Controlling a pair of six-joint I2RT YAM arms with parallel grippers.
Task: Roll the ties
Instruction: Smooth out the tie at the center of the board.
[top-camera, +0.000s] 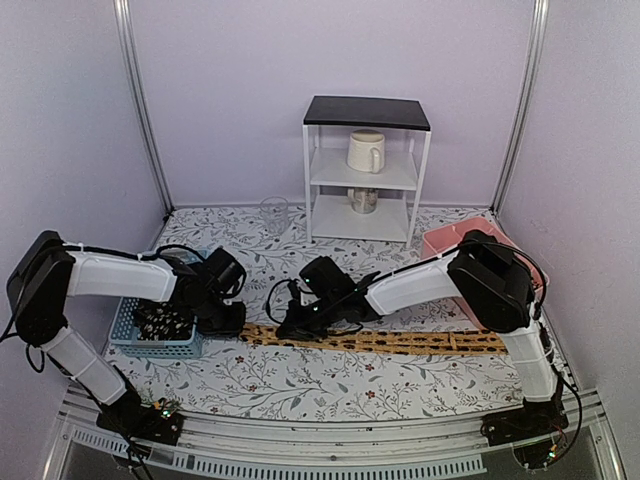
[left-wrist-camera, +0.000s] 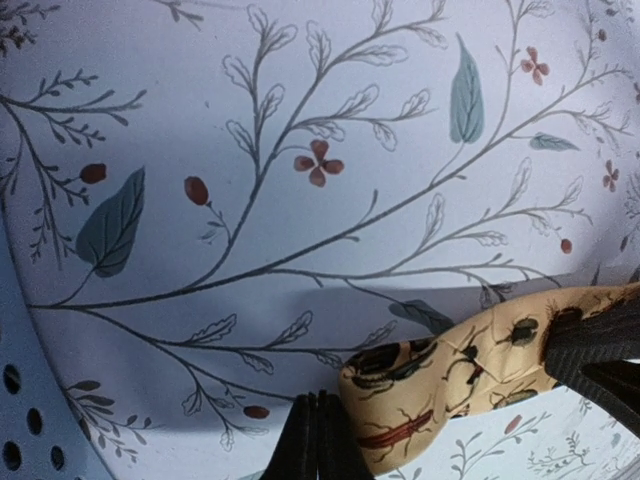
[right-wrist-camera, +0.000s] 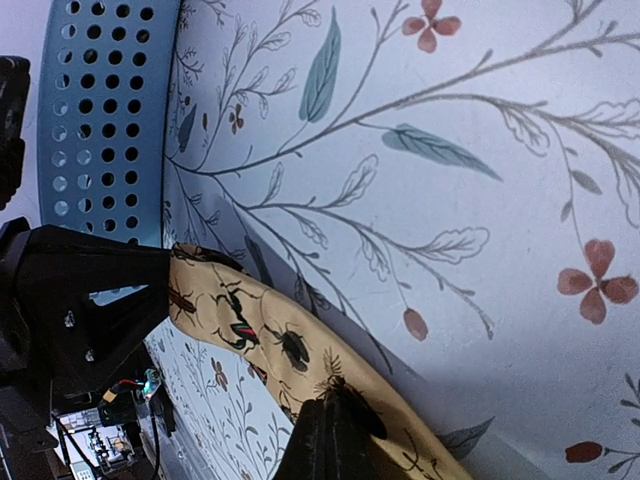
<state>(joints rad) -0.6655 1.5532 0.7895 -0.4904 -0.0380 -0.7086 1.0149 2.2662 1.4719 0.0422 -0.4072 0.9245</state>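
A tan-orange tie (top-camera: 400, 342) with dark insect figures lies flat across the table, running left to right. Its left end (left-wrist-camera: 440, 385) curls up slightly beside my left gripper (left-wrist-camera: 318, 445), which is shut with nothing between its fingers and sits against that end. My right gripper (right-wrist-camera: 335, 440) is also shut, its tips resting on top of the tie (right-wrist-camera: 260, 335) a short way in from that end. From above, the left gripper (top-camera: 237, 322) and right gripper (top-camera: 298, 327) stand close together over the tie. Dark speckled ties (top-camera: 160, 320) lie in the blue basket.
The blue mesh basket (top-camera: 128, 335) stands at the left, right beside my left gripper. A pink tray (top-camera: 445, 240) is at the back right. A white shelf (top-camera: 366, 170) holding a mug and a jar stands at the back, with a clear glass (top-camera: 274, 213) beside it.
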